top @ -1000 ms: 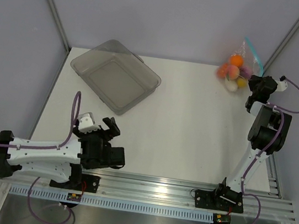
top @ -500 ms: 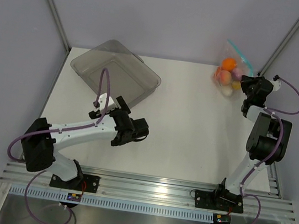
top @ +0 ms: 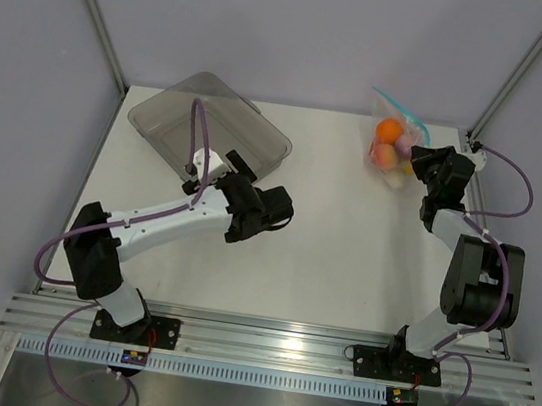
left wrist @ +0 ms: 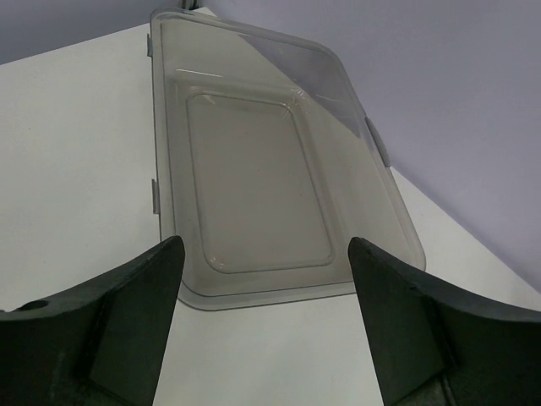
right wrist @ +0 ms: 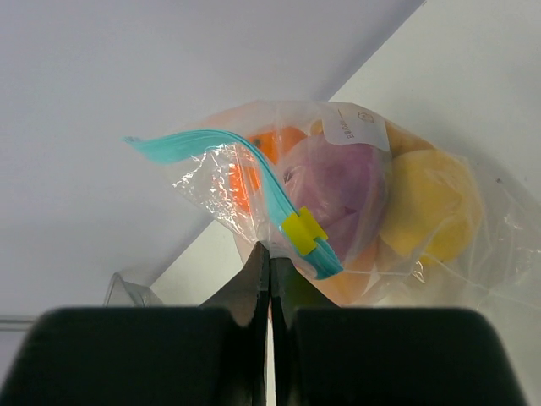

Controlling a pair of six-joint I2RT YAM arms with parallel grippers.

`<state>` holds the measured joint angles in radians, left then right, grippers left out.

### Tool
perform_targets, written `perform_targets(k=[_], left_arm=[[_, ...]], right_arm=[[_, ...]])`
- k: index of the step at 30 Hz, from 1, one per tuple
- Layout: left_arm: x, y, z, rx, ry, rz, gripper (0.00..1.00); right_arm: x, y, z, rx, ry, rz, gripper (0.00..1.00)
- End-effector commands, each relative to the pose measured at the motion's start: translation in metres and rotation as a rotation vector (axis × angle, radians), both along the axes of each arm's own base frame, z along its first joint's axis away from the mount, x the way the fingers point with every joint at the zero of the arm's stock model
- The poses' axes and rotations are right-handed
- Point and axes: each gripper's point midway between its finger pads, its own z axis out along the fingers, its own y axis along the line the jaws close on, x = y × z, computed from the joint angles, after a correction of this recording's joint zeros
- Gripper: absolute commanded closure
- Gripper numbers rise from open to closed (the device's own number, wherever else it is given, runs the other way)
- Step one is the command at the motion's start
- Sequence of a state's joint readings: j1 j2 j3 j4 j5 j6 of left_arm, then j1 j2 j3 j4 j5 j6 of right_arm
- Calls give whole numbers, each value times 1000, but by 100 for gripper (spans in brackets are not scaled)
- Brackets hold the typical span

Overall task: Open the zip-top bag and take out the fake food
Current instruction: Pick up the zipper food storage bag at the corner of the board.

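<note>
- Top external view: white bench (top: 343, 264) carries everything, with both my arms reaching out over it.
- Far left, the grey tray (top: 163, 107) lies flat. The left wrist view looks along its length.
- My left tool (top: 278, 210) hangs over mid-bench, just on the near side of the tray. Its fingers are spread wide with nothing between them, and it is well apart from the bag.
- My right tool (right wrist: 270, 264) is at the far right, fingers pressed together. It pinches the zip-top bag (top: 393, 137) by the plastic just under the zip strip (right wrist: 221, 145).
- Bag is held up near the far right corner; I cannot tell whether its bottom touches the bench.
- All the fake food (right wrist: 338, 182) I can see is inside: orange, purple and yellow pieces bunched together.
- Smallest: yellow slider (right wrist: 304, 230) on the strip, right beside my right fingertips. Zip looks shut.
- Step, as I judge it: bag gripped and presented, opening not yet begun.
- Next move calls for the left tool to cross over and take the slider or the opposite lip, using the right pinch as anchor.
</note>
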<state>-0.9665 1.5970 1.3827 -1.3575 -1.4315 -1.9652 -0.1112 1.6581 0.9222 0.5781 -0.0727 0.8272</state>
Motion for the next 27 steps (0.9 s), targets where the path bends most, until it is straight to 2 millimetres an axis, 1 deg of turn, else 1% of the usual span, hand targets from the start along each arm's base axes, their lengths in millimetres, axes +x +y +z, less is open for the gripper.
perform_targets(k=[1, 3, 4, 7, 9, 10, 11, 12, 13, 14, 15, 16, 17, 18, 19, 20, 21, 22, 23, 24, 25, 26, 27], left_arm=[[13, -1, 72, -458, -553, 36, 20], [12, 2, 62, -527, -558, 56, 26], [13, 2, 65, -518, -536, 64, 28], [13, 1, 66, -497, -510, 64, 28], [13, 0, 56, -537, -478, 80, 28], [16, -4, 49, -569, -466, 85, 28], [18, -11, 33, -617, -392, 91, 28], [23, -5, 33, -690, -356, 101, 28], [37, -45, -13, -783, -149, -61, 28], [47, -56, -18, -863, -125, -180, 30], [60, -48, -11, -854, -164, -286, 38], [68, -59, 22, -938, -337, -403, 37], [69, -59, 24, -888, -328, -415, 36], [72, -58, 25, -809, -278, -401, 34], [69, -50, 2, -705, -146, -348, 32], [74, -53, 19, -690, -139, -361, 29], [80, -46, 11, -617, -91, -377, 23], [86, -50, 16, -618, -107, -419, 21], [87, -59, 14, -633, -87, -495, 18], [92, -52, 7, -601, -77, -518, 17], [95, -60, 14, -613, -94, -592, 14], [96, -60, 13, -595, -87, -616, 13], [99, -57, 15, -540, -77, -644, 11]], right_arm=[[-8, 10, 26, 8, -66, 23, 100], [-9, 15, 28, 20, -72, 40, 100], [-9, 16, 27, 23, -71, 41, 100], [-10, 21, 26, 29, -71, 56, 100], [-10, 22, 23, 33, -65, 54, 100], [-10, 22, 23, 35, -65, 53, 100], [-10, 22, 23, 38, -63, 53, 100], [-11, 22, 20, 37, -58, 55, 100], [-11, 23, 19, 37, -57, 55, 100], [-12, 22, 21, 40, -61, 51, 100], [-14, 22, 20, 41, -60, 48, 100], [-15, 21, 20, 39, -62, 47, 100], [-16, 22, 20, 36, -62, 49, 100], [-17, 23, 21, 36, -63, 52, 100], [-17, 25, 22, 37, -66, 62, 100], [-17, 31, 23, 37, -66, 87, 100], [-18, 35, 24, 33, -66, 100, 100], [-18, 39, 26, 27, -67, 116, 100], [-19, 43, 23, 18, -49, 130, 100], [-21, 53, 28, -8, -58, 153, 100], [-23, 56, 29, -27, -58, 163, 100], [-27, 61, 31, -62, -55, 172, 100], [-30, 73, 32, -78, -54, 201, 100]])
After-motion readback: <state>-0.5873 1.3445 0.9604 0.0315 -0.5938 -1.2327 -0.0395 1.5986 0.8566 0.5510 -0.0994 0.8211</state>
